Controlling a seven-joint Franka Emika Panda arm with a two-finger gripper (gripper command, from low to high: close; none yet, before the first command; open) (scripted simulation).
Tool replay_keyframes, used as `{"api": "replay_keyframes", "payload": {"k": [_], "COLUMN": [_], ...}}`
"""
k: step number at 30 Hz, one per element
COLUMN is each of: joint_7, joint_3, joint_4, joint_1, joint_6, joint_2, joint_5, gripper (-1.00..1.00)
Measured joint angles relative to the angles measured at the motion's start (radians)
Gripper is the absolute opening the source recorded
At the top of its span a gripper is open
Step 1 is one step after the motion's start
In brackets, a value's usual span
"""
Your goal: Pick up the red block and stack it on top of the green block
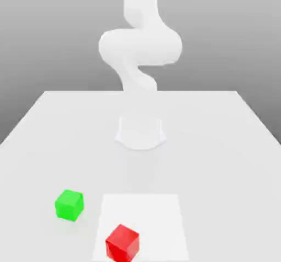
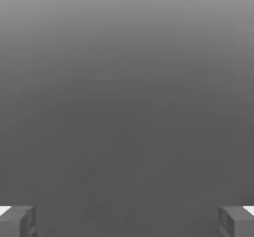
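The red block (image 1: 122, 243) sits on the white table (image 1: 219, 145) near its front edge, turned a little so one corner faces forward. The green block (image 1: 69, 205) stands apart from it, toward the exterior view's left and slightly farther back. In the hand view my gripper (image 2: 127, 221) is open, with its two grey fingertips (image 2: 17, 221) far apart and nothing between them. Plain grey background lies ahead of the fingers, with neither block near them. The white arm (image 1: 140, 46) rises from the table's middle and bends upward past the exterior view's top edge.
The arm's round base (image 1: 140, 132) stands at the table's middle, behind both blocks. A brighter white square patch (image 1: 159, 211) marks the table surface under and around the red block. The table's far edge (image 1: 140, 92) runs behind the base.
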Motion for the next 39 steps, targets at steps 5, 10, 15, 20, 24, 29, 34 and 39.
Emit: {"api": "replay_keyframes", "payload": {"k": [5,10,15,20,24,29,34,39], "joint_7": [0.112,0.221,0.325,0.411,0.458,0.490,0.498,0.495], "joint_3": [0.040,0.065,0.075,0.071,0.070,0.054,0.044,0.050], "joint_4": [-0.028,-0.055,-0.082,-0.109,-0.132,-0.122,-0.114,-0.118], "joint_1": [-0.056,-0.097,-0.125,-0.142,-0.144,-0.133,-0.125,-0.130], "joint_6": [0.067,0.132,0.198,0.264,0.319,0.444,0.490,0.466], "joint_2": [0.188,0.370,0.551,0.731,0.871,1.050,1.105,1.076], "joint_5": [-0.031,-0.062,-0.086,-0.085,-0.053,-0.056,-0.067,-0.061], "gripper": [0.00,0.00,0.00,0.00,0.00,0.00,-1.00,-1.00]}}
